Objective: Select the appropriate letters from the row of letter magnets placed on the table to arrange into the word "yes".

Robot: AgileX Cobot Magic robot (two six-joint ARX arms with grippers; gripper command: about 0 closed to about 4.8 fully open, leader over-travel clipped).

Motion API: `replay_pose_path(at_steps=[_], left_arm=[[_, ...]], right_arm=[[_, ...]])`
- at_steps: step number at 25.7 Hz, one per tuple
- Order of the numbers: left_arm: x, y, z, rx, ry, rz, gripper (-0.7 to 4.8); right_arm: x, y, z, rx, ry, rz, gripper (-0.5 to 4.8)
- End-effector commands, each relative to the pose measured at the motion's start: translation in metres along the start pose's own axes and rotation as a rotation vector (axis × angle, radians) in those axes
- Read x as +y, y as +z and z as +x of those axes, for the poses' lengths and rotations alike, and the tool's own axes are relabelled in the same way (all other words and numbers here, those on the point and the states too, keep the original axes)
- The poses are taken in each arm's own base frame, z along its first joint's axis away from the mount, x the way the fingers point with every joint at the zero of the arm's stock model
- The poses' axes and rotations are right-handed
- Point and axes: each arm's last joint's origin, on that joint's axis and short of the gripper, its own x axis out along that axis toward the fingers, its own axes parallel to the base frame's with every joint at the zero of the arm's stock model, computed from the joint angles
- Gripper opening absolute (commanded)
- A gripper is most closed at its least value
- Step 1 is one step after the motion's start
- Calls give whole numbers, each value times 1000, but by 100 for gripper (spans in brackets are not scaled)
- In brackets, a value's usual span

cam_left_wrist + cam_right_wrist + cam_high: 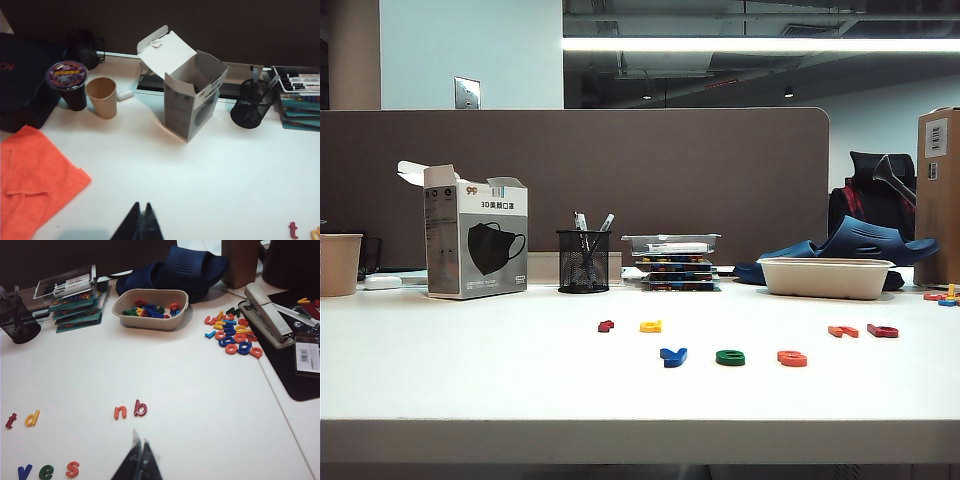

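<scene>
On the white table (470, 370) a blue y (673, 356), a green e (730, 357) and an orange-red s (792, 358) lie side by side in a front line. Behind them lie a dark red t (606, 325), a yellow d (651, 325), an orange n (842, 331) and a red b (882, 331). The right wrist view shows y (24, 471), e (46, 471) and s (73, 469) beside my right gripper (140, 444), which is shut and empty above bare table. My left gripper (141, 206) is shut and empty, well away from the t (293, 230). Neither arm appears in the exterior view.
A mask box (476, 243), a mesh pen cup (583, 262), a paper cup (340, 264) and stacked trays (672, 260) stand at the back. A beige tub of letters (150, 308), a loose letter pile (232, 332) and a stapler (267, 315) lie right. An orange cloth (30, 185) lies far left.
</scene>
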Motion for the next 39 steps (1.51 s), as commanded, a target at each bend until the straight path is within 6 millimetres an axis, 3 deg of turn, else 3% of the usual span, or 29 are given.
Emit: replay_pose_path(at_steps=[1, 5, 10, 14, 17, 23, 30, 39], left_arm=[[13, -2, -16, -27, 40, -14, -6], [13, -7, -33, -42, 31, -8, -6], [12, -28, -53, -60, -5, -19, -6], [16, -69, -76, -105, -7, -38, -6], [17, -93, -80, -111, -22, -38, -6], [18, -138, -80, -178, -99, -38, -6], [15, -174, -58, -242, -204, -28, -6], [14, -215, -27, -400, -240, -15, -6]], right_arm=[[1, -1, -2, -4, 30, 1, -6], [0, -6, 0, 54, 21, 5, -6], [-1, -9, 4, 54, 36, 4, -6], [-2, -23, 23, 41, 117, 3, -6], [-4, -31, 34, -2, 129, -2, -6], [-12, -62, 43, -72, 125, -8, -6], [-20, -97, 48, -270, 146, -24, -6], [-26, -122, 65, -272, 125, -52, -6]])
